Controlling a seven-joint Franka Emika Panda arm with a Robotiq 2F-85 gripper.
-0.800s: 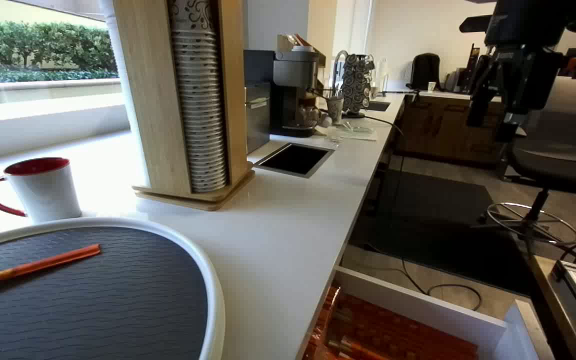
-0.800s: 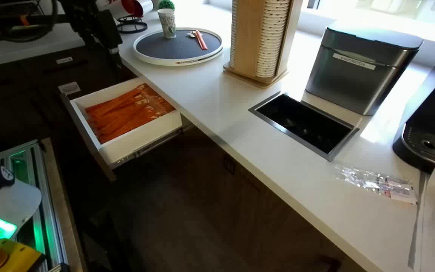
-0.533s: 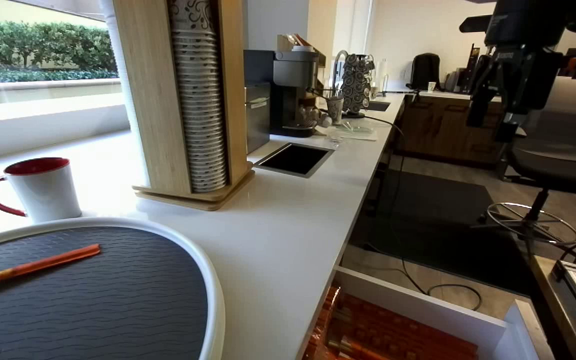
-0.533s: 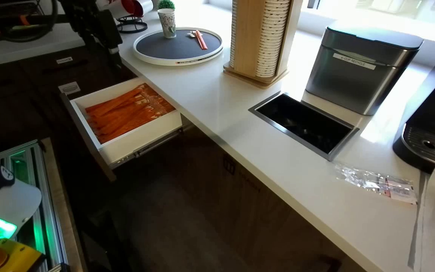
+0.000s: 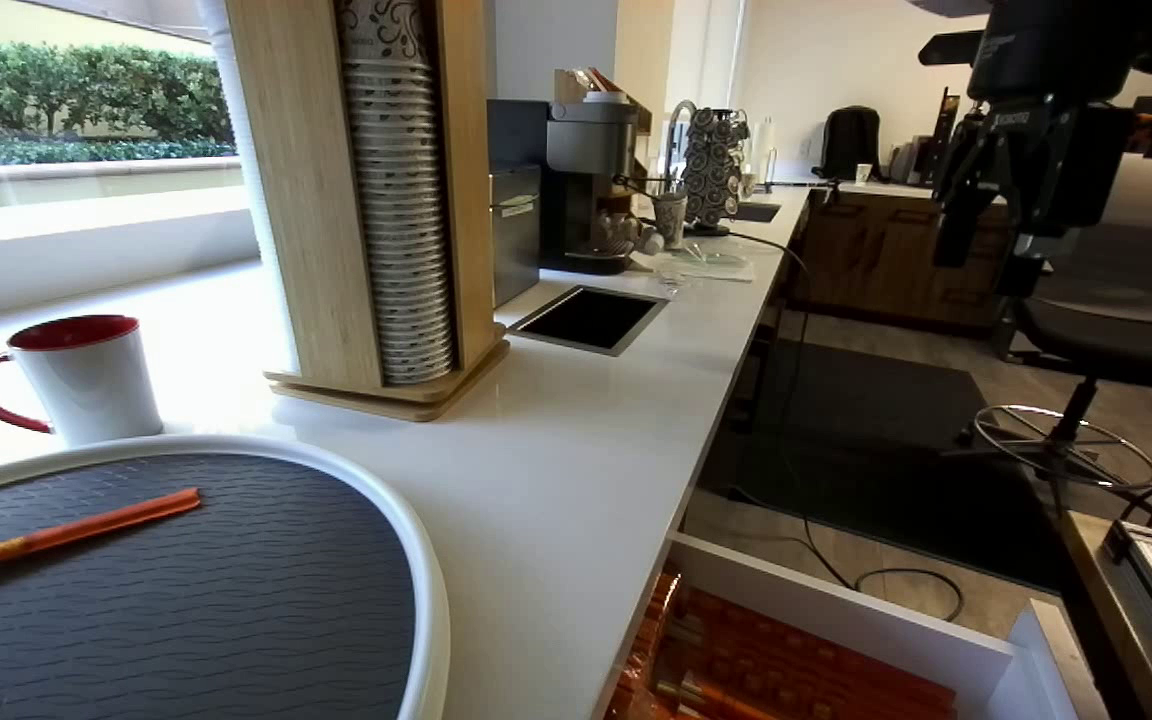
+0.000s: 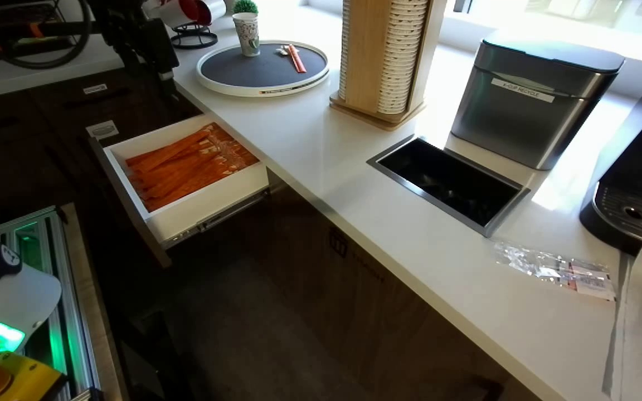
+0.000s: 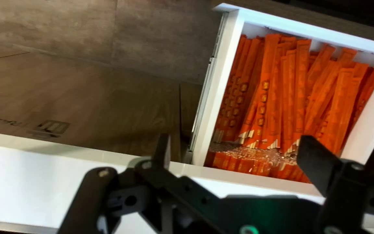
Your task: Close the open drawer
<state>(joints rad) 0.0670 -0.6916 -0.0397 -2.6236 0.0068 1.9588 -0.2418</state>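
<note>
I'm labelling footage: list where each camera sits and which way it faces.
In an exterior view: low, by the round tray, facing along the counter; gripper upper right.
In an exterior view: high, near the coffee machine, facing down toward the tray; gripper upper left, arm base lower left.
Wrist view: on the wrist, looking down at the drawer and counter edge; fingers at bottom.
Both exterior views share the drawer, tray and cup rack.

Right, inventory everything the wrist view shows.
Box-shaped drawer: one, white-walled, right, standing open
Paper-sleeved sticks: many, orange, inside drawer
Shiny crinkled film: one patch, clear, over some sticks
Straight metal rail: one, silver, drawer's left side
Flat slab countertop: one, white, bottom
Lettered wooden cabinet face: one, brown, left
Hard floor: one, brownish, upper left
Thin metal strip: one, silver, lower-left corner
Two-fingered jaws: one pair, black, bottom, spread apart
</note>
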